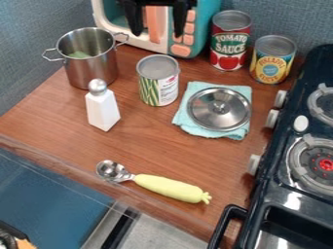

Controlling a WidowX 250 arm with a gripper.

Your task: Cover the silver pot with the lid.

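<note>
At the top of the view hangs the black gripper [156, 19], in front of the toy microwave, its two fingers spread apart with no object of the task between them. The silver pot [91, 68] stands upright at the upper left, uncovered, with something green inside. Its round silver lid [218, 114] lies knob up on a folded light-blue cloth [195, 127], right of the middle. The gripper is to the right of the pot and up and to the left of the lid.
Between pot and lid stand a white shaker [102, 109] and a green-bean can [158, 85]. Two cans [230, 44] [272, 61] are at the upper right, a stove [292, 189] along the right edge, and a yellow-handled scoop [169, 187] in front.
</note>
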